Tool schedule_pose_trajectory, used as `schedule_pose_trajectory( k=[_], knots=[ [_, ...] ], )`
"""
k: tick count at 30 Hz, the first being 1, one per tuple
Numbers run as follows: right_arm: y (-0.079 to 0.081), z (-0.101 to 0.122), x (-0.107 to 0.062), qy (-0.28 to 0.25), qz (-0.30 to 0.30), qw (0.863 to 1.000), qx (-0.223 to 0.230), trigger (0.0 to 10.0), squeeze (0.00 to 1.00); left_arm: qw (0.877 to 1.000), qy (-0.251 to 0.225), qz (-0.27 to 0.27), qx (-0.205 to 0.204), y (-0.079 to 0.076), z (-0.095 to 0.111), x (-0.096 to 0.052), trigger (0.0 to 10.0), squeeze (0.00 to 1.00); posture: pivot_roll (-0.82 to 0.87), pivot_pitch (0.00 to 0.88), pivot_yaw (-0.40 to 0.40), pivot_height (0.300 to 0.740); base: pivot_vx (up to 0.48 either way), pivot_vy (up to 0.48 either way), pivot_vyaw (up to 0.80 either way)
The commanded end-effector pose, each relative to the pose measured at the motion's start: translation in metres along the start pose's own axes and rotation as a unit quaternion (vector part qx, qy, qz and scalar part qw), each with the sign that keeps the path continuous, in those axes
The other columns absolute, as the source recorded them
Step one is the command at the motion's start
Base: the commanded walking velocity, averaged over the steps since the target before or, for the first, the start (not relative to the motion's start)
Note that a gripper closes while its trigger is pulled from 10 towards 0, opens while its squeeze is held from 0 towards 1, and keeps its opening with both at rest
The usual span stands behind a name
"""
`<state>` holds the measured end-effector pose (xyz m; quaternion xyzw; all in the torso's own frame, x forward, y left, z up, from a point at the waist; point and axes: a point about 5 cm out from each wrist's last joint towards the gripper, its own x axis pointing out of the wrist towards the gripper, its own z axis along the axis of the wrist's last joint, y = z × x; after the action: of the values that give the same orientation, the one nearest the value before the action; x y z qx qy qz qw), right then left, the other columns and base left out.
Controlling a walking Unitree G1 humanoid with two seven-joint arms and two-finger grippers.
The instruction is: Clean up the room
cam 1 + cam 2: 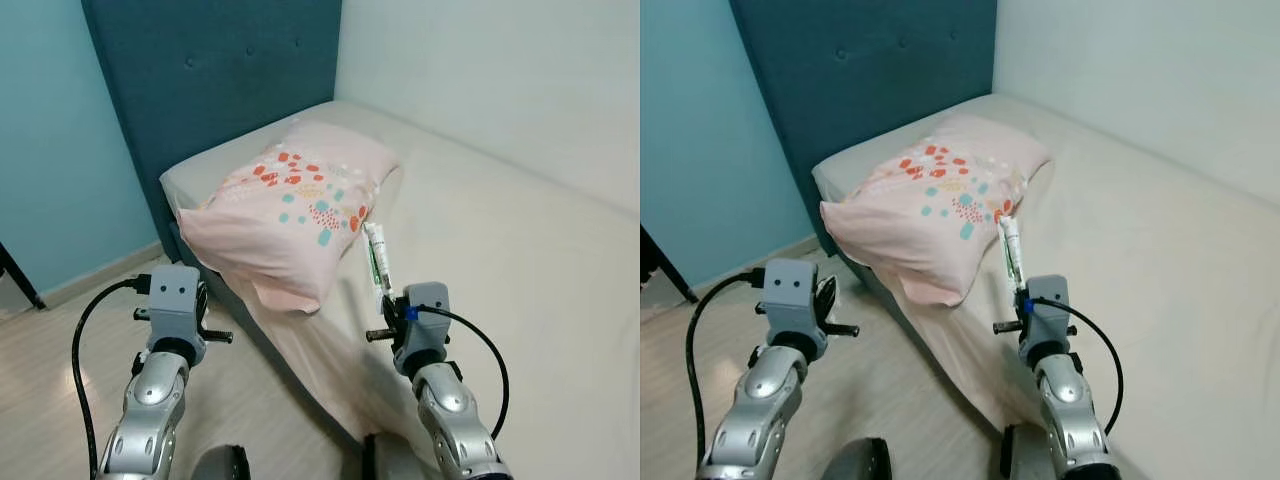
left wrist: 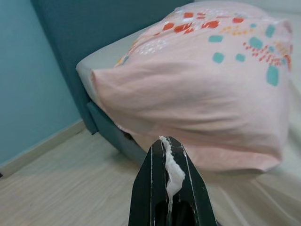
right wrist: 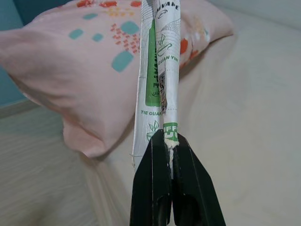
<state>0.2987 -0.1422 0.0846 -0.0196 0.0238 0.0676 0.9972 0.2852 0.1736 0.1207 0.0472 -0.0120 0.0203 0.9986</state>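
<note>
Both silver arms rise at the near edge of the head views, with the bed ahead of them. The right gripper is clenched on the lower end of a long, flat green-and-white packet printed with leaf marks, which stands upright just off the pillow's near corner, above the sheet. The left gripper is also pinched together, on a thin white scrap, perhaps tissue or a torn wrapper; it hangs beyond the pillow's overhanging corner, over the wooden floor beside the bed.

The pink pillow with orange and teal dots lies at the head of the bed a little way off the dark blue headboard, one corner drooping past the mattress edge.

With rubbish in each gripper, the step in hand looks like carrying both pieces to a bin, and none is visible from here. To do it well, both grips should stay firm: the packet is held only by its bottom end and could swing or slip if the arm jerks, and the scrap is light enough to tear free. Lifting clear of the pillow before turning would keep the packet from snagging on the pillowcase.
</note>
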Motion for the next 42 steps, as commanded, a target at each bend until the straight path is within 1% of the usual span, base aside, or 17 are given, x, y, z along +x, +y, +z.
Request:
schedule_pose_trajectory(
  k=[1,6,15,26,34,36,38,42],
  knots=[
    [0.001,-0.001,-0.002,0.008,-0.002,1.0,-0.001,10.0,0.0,1.0,0.0,-0.009,0.01,-0.001,-0.001,-0.002,10.0,0.0,0.06,0.082,-0.076,0.64,0.0,0.0,0.0],
    [0.0,-0.002,-0.006,0.012,-0.002,1.0,-0.006,10.0,0.0,1.0,0.001,-0.023,0.005,-0.009,-0.002,-0.004,10.0,0.0,0.06,0.085,-0.076,0.665,0.0,0.0,0.0],
    [-0.003,-0.002,-0.007,0.016,-0.011,1.0,-0.005,10.0,0.0,1.0,-0.002,-0.028,0.012,-0.011,-0.002,-0.003,10.0,0.0,0.05,0.068,-0.077,0.69,0.0,0.0,0.0],
    [-0.003,0.0,-0.006,0.02,-0.014,1.0,-0.004,10.0,0.0,1.0,-0.001,-0.029,0.012,-0.012,-0.005,-0.002,10.0,0.0,0.05,0.038,-0.081,0.74,0.0,0.0,0.0],
    [-0.003,0.0,-0.005,0.021,-0.012,1.0,-0.001,10.0,0.0,1.0,-0.002,-0.023,0.011,-0.009,-0.005,-0.002,10.0,0.0,0.06,0.037,-0.083,0.74,0.0,0.0,0.0],
    [-0.001,0.001,-0.005,0.013,-0.009,1.0,0.01,10.0,0.0,1.0,-0.005,-0.024,0.011,-0.008,-0.004,-0.003,10.0,0.0,0.07,0.038,-0.078,0.74,0.0,0.0,0.0],
    [0.002,0.003,-0.004,0.0,-0.008,1.0,0.024,10.0,0.0,1.0,-0.005,-0.021,0.001,-0.008,-0.003,-0.003,10.0,0.0,0.07,0.04,-0.073,0.74,0.0,0.0,0.0],
    [0.005,0.001,-0.003,0.008,-0.012,1.0,0.01,10.0,0.0,1.0,-0.006,-0.022,-0.002,-0.008,-0.003,-0.004,10.0,0.0,0.07,0.041,-0.068,0.74,0.0,0.0,0.0]
  ],
)
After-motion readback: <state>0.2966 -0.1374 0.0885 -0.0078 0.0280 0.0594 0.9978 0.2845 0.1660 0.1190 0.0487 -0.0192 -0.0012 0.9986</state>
